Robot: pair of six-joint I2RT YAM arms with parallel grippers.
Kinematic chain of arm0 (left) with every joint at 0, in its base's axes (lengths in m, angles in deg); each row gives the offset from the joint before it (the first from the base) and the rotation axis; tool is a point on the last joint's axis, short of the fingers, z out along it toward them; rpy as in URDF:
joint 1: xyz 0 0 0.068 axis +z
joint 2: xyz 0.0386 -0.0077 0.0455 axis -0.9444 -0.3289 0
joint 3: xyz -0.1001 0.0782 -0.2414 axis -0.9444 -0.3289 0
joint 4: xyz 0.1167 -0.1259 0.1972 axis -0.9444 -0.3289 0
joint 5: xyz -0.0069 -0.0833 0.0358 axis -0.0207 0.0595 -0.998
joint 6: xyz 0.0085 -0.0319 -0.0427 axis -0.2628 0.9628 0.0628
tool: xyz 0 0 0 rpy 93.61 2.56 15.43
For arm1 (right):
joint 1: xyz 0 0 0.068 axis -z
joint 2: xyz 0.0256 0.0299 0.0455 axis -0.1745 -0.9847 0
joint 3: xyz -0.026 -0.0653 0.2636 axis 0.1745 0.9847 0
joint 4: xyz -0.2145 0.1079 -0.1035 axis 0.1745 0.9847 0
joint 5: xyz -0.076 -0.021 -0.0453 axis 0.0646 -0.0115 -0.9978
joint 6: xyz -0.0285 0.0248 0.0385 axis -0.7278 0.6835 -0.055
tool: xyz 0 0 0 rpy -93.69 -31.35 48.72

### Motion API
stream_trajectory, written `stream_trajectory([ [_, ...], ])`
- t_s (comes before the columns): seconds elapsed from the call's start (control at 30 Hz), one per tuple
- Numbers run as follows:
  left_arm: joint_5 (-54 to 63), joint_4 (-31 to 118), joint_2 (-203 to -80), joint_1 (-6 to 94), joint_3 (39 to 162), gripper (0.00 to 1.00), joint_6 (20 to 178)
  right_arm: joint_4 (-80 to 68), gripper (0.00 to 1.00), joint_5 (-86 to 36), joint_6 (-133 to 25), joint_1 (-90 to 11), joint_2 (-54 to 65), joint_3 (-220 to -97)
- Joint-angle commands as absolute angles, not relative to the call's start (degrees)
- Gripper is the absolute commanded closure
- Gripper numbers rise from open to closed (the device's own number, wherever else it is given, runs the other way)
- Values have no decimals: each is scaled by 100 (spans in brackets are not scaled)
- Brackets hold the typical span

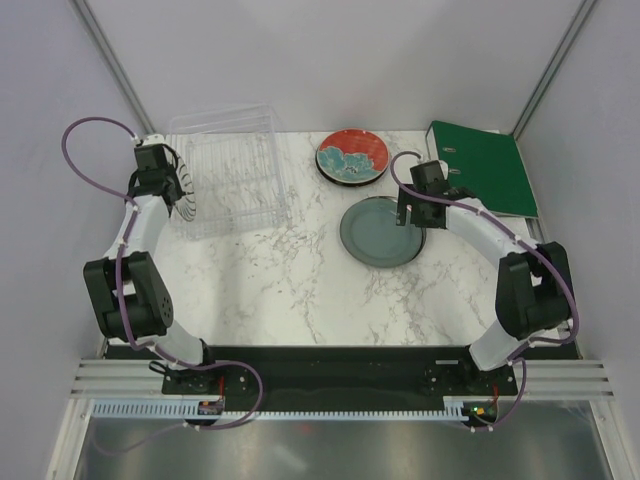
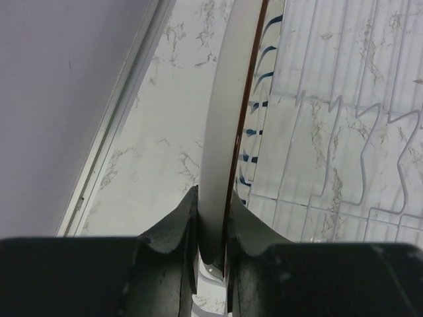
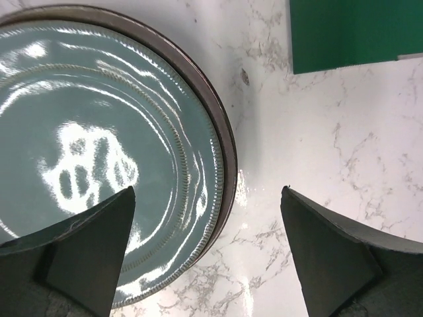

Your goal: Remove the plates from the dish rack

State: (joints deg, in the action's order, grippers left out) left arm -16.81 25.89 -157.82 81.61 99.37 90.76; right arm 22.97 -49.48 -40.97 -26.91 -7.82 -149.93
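The clear dish rack [image 1: 235, 175] stands at the back left. One plate stands on edge at its left end. My left gripper [image 2: 213, 198] is shut on the rim of the white plate with black stripes. The white plate with black stripes [image 2: 259, 119] also shows in the top view [image 1: 187, 195]. The teal-green plate [image 1: 382, 231] lies flat on the table, and the red plate with teal flowers [image 1: 352, 157] lies behind it. My right gripper [image 3: 208, 191] is open and empty above the teal plate's right edge [image 3: 132, 132].
A green ring binder [image 1: 483, 167] lies at the back right, close behind the right gripper; its corner shows in the right wrist view [image 3: 350, 33]. Grey walls close in the table on the left, back and right. The left wall is close to the left gripper.
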Motion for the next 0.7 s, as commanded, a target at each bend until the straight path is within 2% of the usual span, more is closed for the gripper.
stream_trajectory([
  [0.0, -1571, 3485, -15078, 8143, 10670, 98, 9138, 2362, 2, -5006, -4061, -2692, -370, -15144],
  [0.47, -1456, 3371, -14972, 8143, 10802, 98, 9049, 2222, 2, -4619, -4035, -2701, -388, -14995],
  [0.67, -587, 3082, -14788, 8143, 11179, 98, 9497, 2029, 2, -4207, -4017, -2701, -344, -14951],
])
